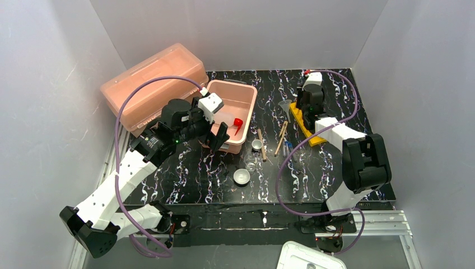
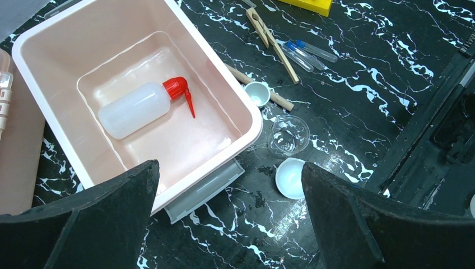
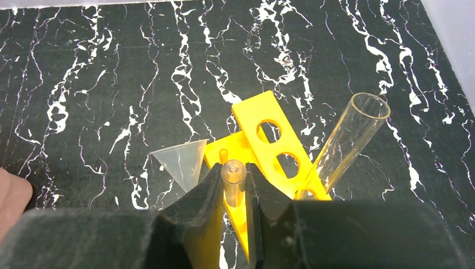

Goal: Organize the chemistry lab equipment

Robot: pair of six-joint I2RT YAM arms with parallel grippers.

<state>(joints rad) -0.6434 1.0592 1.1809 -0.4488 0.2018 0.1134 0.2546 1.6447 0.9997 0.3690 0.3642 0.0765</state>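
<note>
My left gripper point(image 1: 217, 135) point(image 2: 228, 185) is open and empty, above the near end of the pink tub point(image 2: 33, 84). The white squeeze bottle with red spout point(image 2: 134, 109) lies inside the tub. A white dish point(image 2: 290, 178), a clear tiny beaker point(image 2: 288, 134), a small white cup point(image 2: 257, 92), wooden sticks point(image 2: 273, 36) and thin tubes point(image 2: 305, 53) lie on the black mat. My right gripper point(image 3: 233, 179) is shut on a thin clear tube point(image 3: 233, 171) over the yellow holed rack point(image 3: 269, 140). A clear funnel point(image 3: 182, 162) lies beside the rack. Another tube point(image 3: 350, 140) leans in a rack hole.
The large pink lidded box point(image 1: 151, 84) stands at the back left beside the tub point(image 1: 246, 92). A grey tab point(image 2: 204, 190) sticks out under the tub's near end. White walls enclose the mat. A white object point(image 1: 305, 258) lies off the mat at the front.
</note>
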